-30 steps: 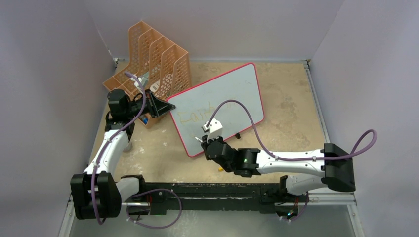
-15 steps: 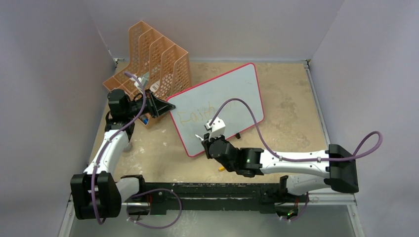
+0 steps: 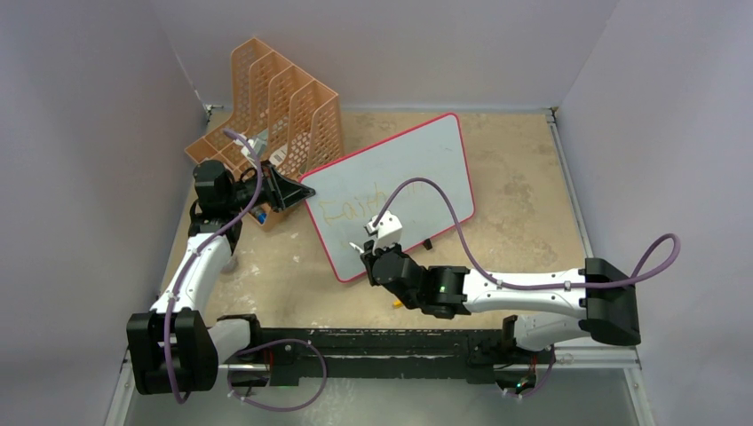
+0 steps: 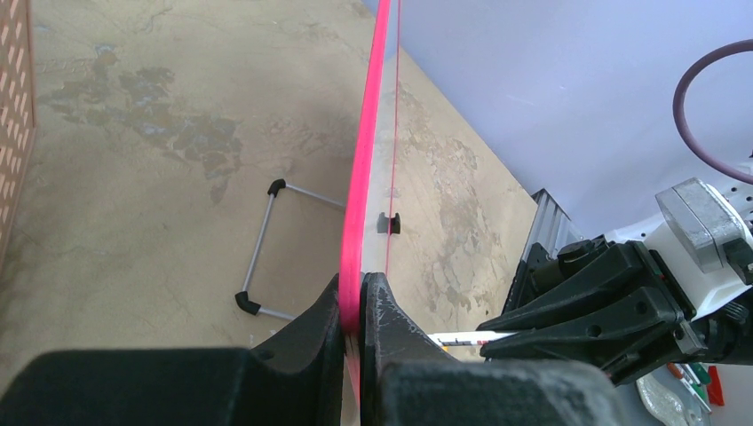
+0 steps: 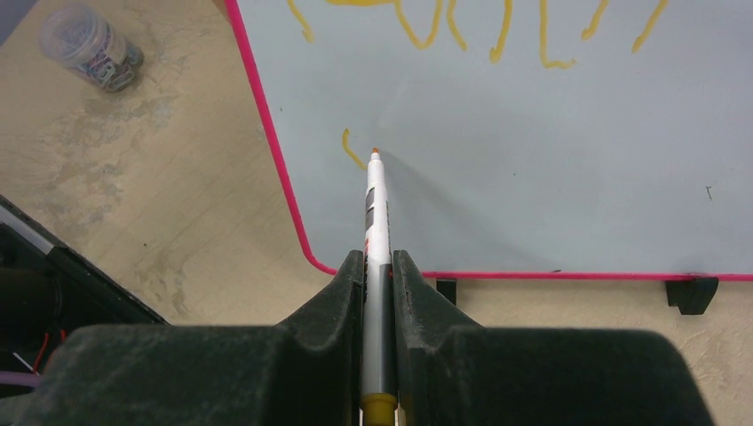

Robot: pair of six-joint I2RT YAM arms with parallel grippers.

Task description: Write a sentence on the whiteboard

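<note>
The whiteboard [image 3: 400, 177], pale with a red-pink frame, stands tilted on the table. My left gripper [image 3: 300, 189] is shut on its left edge; in the left wrist view the fingertips [image 4: 355, 297] pinch the pink frame [image 4: 366, 160]. My right gripper [image 3: 366, 255] is shut on a white marker [image 5: 376, 209]. The marker's orange tip touches the whiteboard [image 5: 533, 151] near its lower left corner, next to a short yellow stroke [image 5: 350, 149]. The sentence [image 5: 497, 22] runs above in yellow letters, cut off by the frame top; the sentence [image 3: 351, 209] looks faint from overhead.
An orange perforated file rack [image 3: 284, 102] stands behind my left arm at the back left. A small clear jar [image 5: 89, 46] lies on the table left of the board. Black feet [image 5: 693, 293] and a wire stand [image 4: 266, 248] prop the board. Walls close three sides.
My right gripper with the marker has shifted slightly over the board's lower left area. The left gripper and the board have not moved.
</note>
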